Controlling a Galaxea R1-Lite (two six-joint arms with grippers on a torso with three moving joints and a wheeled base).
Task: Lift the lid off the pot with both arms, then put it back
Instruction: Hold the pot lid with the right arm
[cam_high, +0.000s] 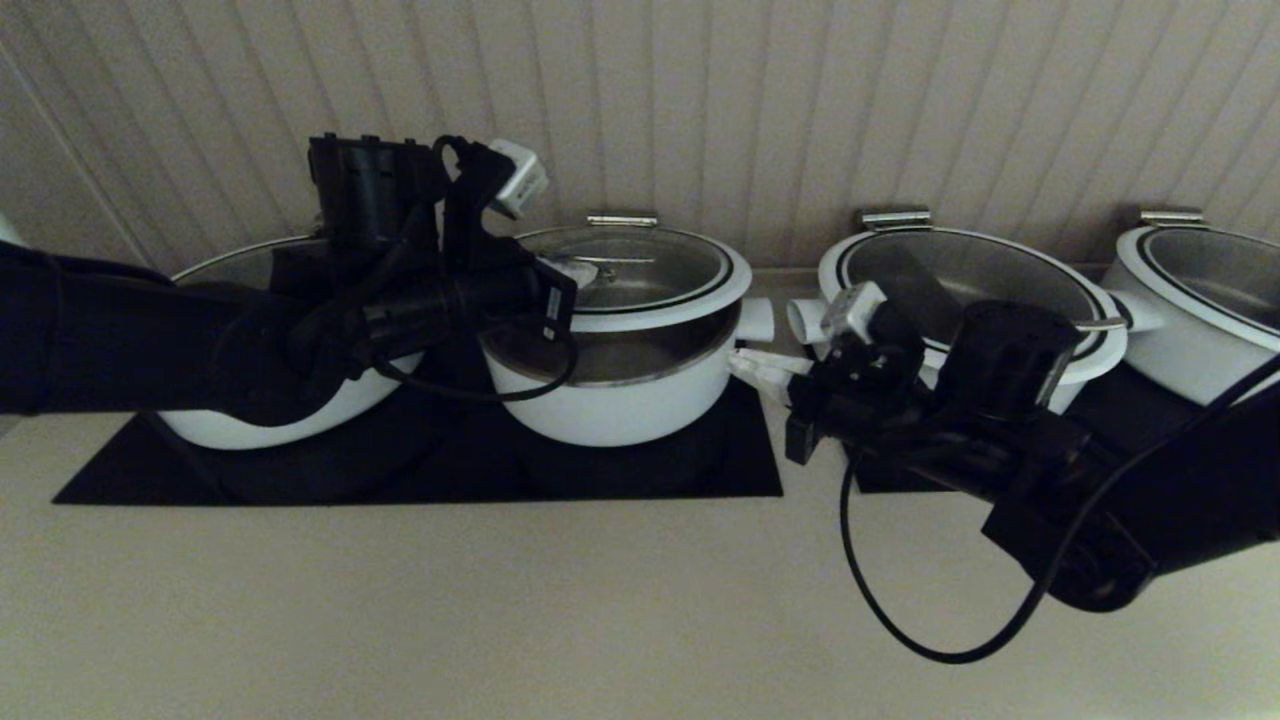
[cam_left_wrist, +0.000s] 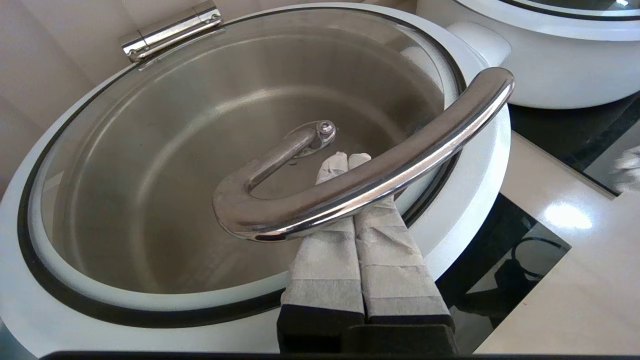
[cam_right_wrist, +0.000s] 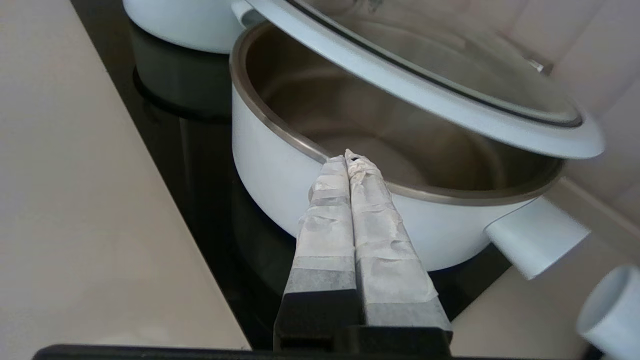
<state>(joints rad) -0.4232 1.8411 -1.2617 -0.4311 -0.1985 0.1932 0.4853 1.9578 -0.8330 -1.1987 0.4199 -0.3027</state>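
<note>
Glass lid (cam_high: 640, 272) tilted up off the pot (cam_high: 612, 385) at frame centre, raised by the left gripper (cam_left_wrist: 345, 160), fingers pressed together and hooked under the steel handle (cam_left_wrist: 370, 172). Right gripper (cam_right_wrist: 351, 159) just right of the pot's rim, fingers together, holding nothing, nearer the lid's lower edge.

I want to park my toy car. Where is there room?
Free: the counter in front of the mats. Crowded: the pots by the wall, with the lid lifted over the pot and left gripper and right gripper at it.
</note>
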